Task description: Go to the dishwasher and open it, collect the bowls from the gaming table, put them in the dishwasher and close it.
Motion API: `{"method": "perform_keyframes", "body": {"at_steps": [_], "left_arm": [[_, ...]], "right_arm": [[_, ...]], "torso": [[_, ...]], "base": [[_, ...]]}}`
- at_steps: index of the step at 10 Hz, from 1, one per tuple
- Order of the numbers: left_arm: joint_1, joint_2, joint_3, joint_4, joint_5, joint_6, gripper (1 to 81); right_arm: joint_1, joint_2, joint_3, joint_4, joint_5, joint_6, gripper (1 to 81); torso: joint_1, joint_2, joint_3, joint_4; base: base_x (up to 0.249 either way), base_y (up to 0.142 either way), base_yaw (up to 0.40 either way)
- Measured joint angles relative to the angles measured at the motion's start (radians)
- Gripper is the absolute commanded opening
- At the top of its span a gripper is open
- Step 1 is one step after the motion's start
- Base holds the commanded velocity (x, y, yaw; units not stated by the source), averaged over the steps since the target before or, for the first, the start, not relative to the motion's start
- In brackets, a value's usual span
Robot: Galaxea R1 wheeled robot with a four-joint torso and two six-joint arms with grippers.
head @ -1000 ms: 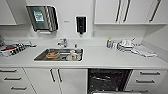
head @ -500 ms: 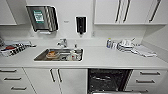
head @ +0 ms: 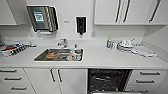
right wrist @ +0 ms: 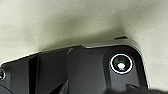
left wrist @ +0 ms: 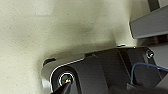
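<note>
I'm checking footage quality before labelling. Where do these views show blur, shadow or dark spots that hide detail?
Head view: soft throughout, so items in the sink blur together; the open dishwasher is dark, its racks barely readable. Left wrist view: a broad soft shadow lies on the speckled floor. Right wrist view: a similar shadow.

Dishwasher [head: 108,80]: built-in unit sitting under the white counter, to the right of the sink cabinet doors and left of a drawer stack. It is standing open, showing a dark interior with wire racks; its lowered door is lying at the head view's bottom edge.
</note>
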Motion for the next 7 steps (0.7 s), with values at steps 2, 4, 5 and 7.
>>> {"method": "perform_keyframes", "body": {"at_steps": [2,4,5,7], "left_arm": [[0.034,0.077,-0.111,0.007,-0.037,0.0,81.1],[0.071,0.149,-0.217,0.008,-0.067,0.0,81.1],[0.087,0.185,-0.255,0.008,-0.083,0.0,81.1],[0.115,0.234,-0.295,0.007,-0.096,0.0,81.1]], "right_arm": [[-0.004,0.056,-0.102,-0.015,0.013,-0.019,81.1],[-0.021,0.133,-0.195,-0.043,0.014,-0.036,81.1],[-0.034,0.166,-0.216,-0.054,0.019,-0.039,81.1],[-0.06,0.178,-0.221,-0.06,0.019,-0.044,81.1]], "torso": [[0.0,0.0,0.0,0.0],[0.0,0.0,0.001,0.0],[0.0,0.0,0.001,0.0],[0.0,0.0,0.002,0.0]], "base": [[0.0,0.0,0.0],[0.0,0.0,0.0],[0.0,0.0,0.0],[0.0,0.0,0.0]]}}
